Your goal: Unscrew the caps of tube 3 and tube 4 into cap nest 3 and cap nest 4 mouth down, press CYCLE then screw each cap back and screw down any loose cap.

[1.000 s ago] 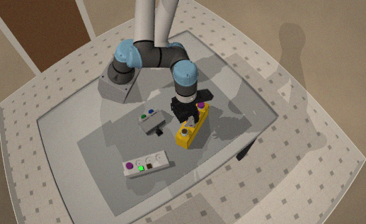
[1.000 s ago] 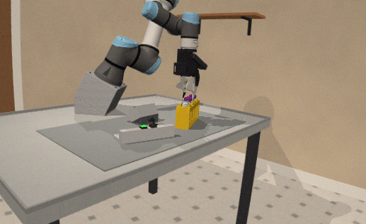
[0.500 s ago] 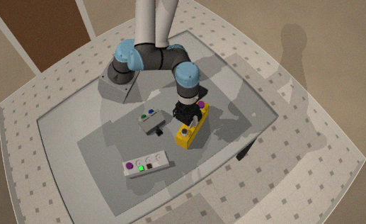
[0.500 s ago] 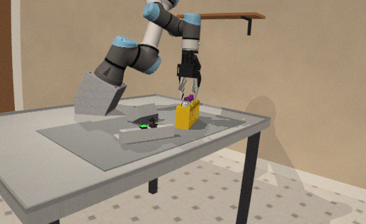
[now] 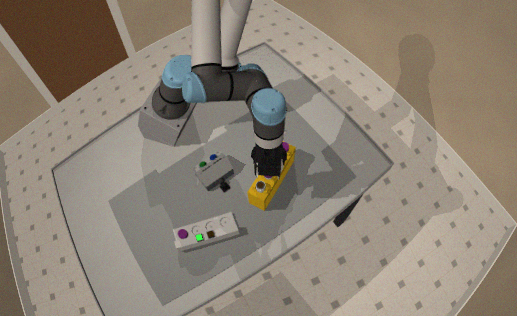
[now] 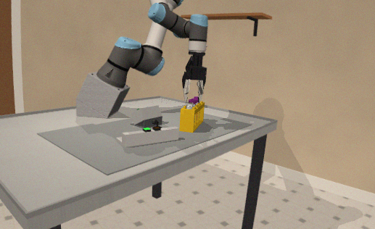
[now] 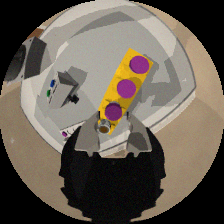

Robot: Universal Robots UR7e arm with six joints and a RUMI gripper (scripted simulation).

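Observation:
The yellow decapping station (image 5: 258,199) (image 6: 186,121) holds four tubes. Purple caps sit on tube 1 (image 7: 139,64), tube 2 (image 7: 126,89) and tube 3 (image 7: 113,111). Tube 4 (image 5: 261,186) (image 7: 104,127) is uncapped, its mouth showing. My gripper (image 5: 268,175) (image 6: 193,101) (image 7: 113,111) is open, pointing down, its fingertips on either side of tube 3's cap. Whether that cap is tight cannot be told. In the white cap tray (image 5: 233,231) (image 6: 151,138), a purple cap (image 5: 183,233) (image 7: 64,134) lies in nest 4; the other nests are empty. The green lamp (image 5: 199,237) (image 6: 146,129) is lit; the amber lamp (image 5: 210,234) is dark.
The grey key housing (image 5: 216,172) (image 7: 62,90) stands between the arm's base and the stations, with the blue key (image 5: 213,157) (image 7: 53,83) and green key (image 5: 202,164) (image 7: 48,93) on it. A small black part (image 5: 224,186) (image 7: 74,99) sticks out from its side.

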